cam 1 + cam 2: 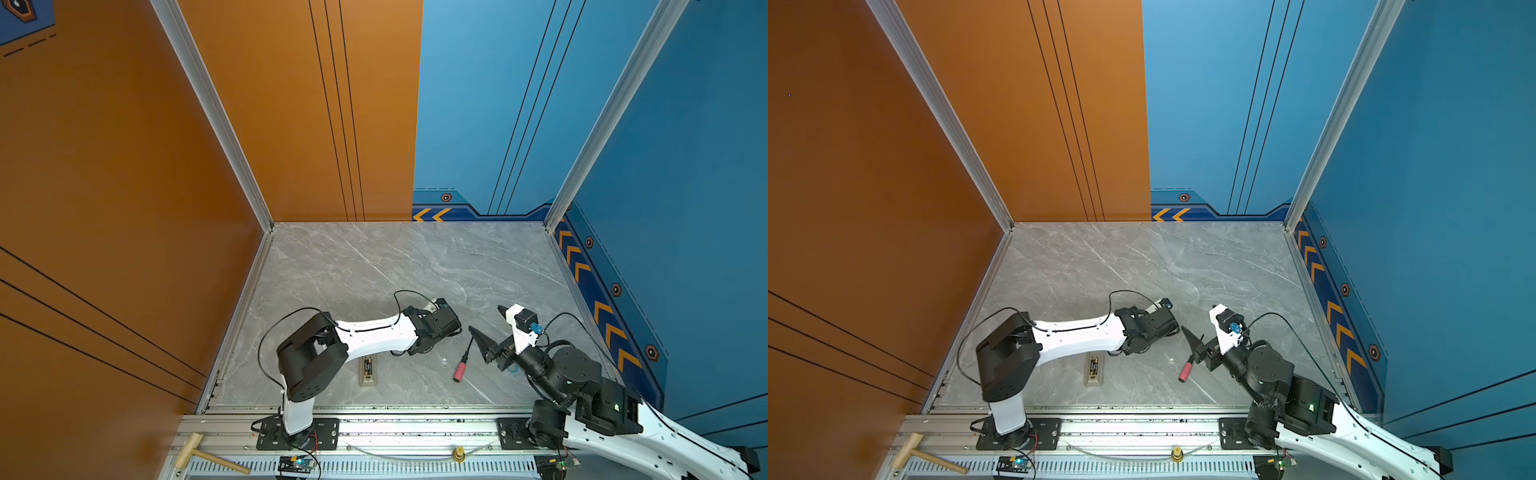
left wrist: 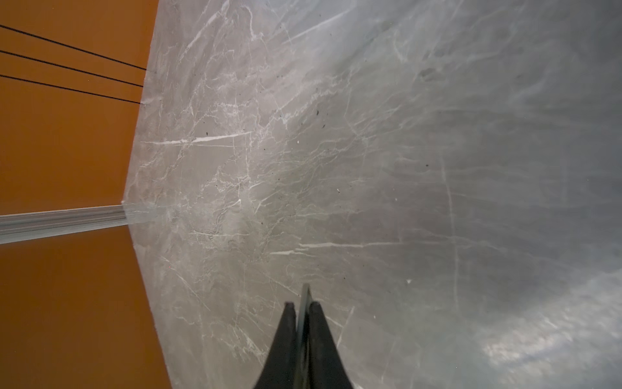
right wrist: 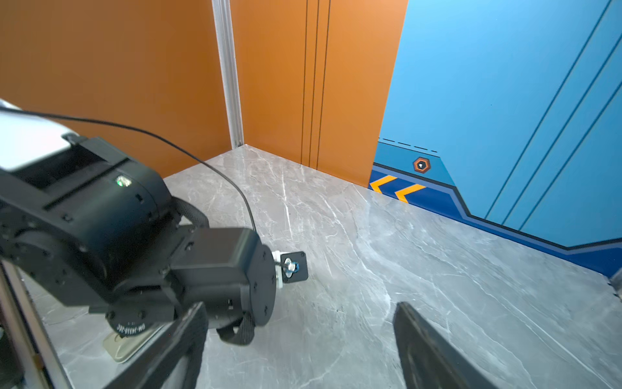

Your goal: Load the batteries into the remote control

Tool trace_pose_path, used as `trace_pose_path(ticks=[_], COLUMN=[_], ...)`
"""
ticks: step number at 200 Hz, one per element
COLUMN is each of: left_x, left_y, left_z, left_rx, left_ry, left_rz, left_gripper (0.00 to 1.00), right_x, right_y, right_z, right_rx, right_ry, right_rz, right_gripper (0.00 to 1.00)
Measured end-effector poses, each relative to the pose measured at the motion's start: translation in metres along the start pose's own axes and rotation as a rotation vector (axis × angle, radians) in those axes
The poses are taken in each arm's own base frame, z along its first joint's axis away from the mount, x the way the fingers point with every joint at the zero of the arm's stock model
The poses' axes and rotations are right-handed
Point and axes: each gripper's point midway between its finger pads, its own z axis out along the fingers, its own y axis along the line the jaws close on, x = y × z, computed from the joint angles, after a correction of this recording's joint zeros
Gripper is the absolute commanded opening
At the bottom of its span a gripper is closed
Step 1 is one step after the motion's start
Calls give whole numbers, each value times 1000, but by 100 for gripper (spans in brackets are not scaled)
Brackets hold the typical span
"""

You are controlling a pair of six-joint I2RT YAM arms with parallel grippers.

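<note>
Grey marble tabletop [image 1: 407,266] fills lower centre of both top views, w/ left arm [image 1: 374,332] reaching across it and right arm [image 1: 582,374] at lower right. Remote control [image 1: 368,371] lies back-up just below left forearm, lower centre, batteries [image 1: 367,367] seated in its recess; pink-handled screwdriver [image 1: 462,365] rests near, to its right. Left gripper [image 2: 302,304]: jaws together on a thin grey plate [image 2: 304,303], identity unclear; right gripper [image 3: 299,313]: jaws wide apart, nothing between, above screwdriver.

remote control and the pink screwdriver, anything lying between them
Nothing: only bare marble tabletop lies between the remote control and the screwdriver, shown in both top views.
</note>
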Motion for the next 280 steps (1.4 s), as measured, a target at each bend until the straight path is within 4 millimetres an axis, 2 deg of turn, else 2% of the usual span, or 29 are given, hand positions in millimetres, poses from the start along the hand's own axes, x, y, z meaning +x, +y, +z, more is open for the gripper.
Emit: trace_pose_path(ticks=[27,68,111,215,245,280], left_x=[7,9,17,15,14,15], left_y=[-18,-38,-44,-50,-53,-59], left_z=[12,16,21,16,9,-3], left_rx=[-53,-96,-110,-95,-93,-51], left_ry=[46,72,102,103,96,90], left_rz=[94,169,201,211,204,179], left_gripper=[4,4,8,34,44,51], right_x=[3,-1,-6,-8,-8,-8], right_y=[-10,-17,-22,-33,-36,-40], right_z=[-5,-8,-8,-8,-8,-8], right_rx=[35,64,83,129,138,159], right_ry=[11,14,13,10,8,10], right_rz=[-5,-13,-19,-16,-12,-10], right_gripper=[85,85,85,84,84,85])
